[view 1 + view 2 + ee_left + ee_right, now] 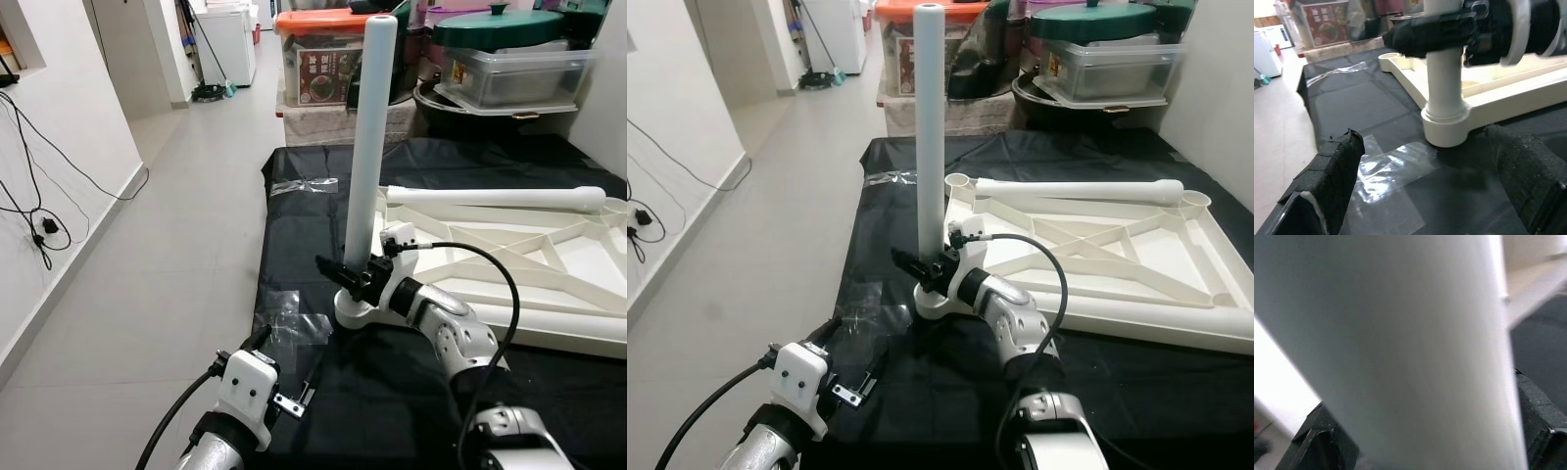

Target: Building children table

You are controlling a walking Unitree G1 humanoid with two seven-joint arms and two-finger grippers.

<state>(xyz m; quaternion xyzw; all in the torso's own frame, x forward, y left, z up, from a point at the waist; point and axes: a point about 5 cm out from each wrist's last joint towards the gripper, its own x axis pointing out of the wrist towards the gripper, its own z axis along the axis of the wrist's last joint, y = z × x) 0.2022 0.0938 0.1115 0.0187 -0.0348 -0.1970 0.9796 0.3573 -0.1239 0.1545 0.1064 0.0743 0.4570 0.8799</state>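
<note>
- Left claw (294, 377) hangs low at the near-left edge of the black-covered tabletop (323, 220), fingers apart with nothing between them. It's close to the leg's base, so if it swings in carelessly it could bump the socket and knock things crooked.
- Clear tape patch (294, 328) on the cover sits just beside the corner. Looks slick, so the frame might slide if it gets pushed sideways.
- White leg (370, 137) stands upright in the near-left corner socket (358, 311) of the upside-down table frame (549, 264). Right claw (355, 277) is clamped on it low down, just above the socket. My guess is it isn't fully seated yet. With the grip that low and the leg that tall, any tilt while pressing or twisting could jam it or lever the corner up.
- Second leg (495, 198) lies loose across the frame's far side. A jolt to the frame could send it rolling off.
</note>
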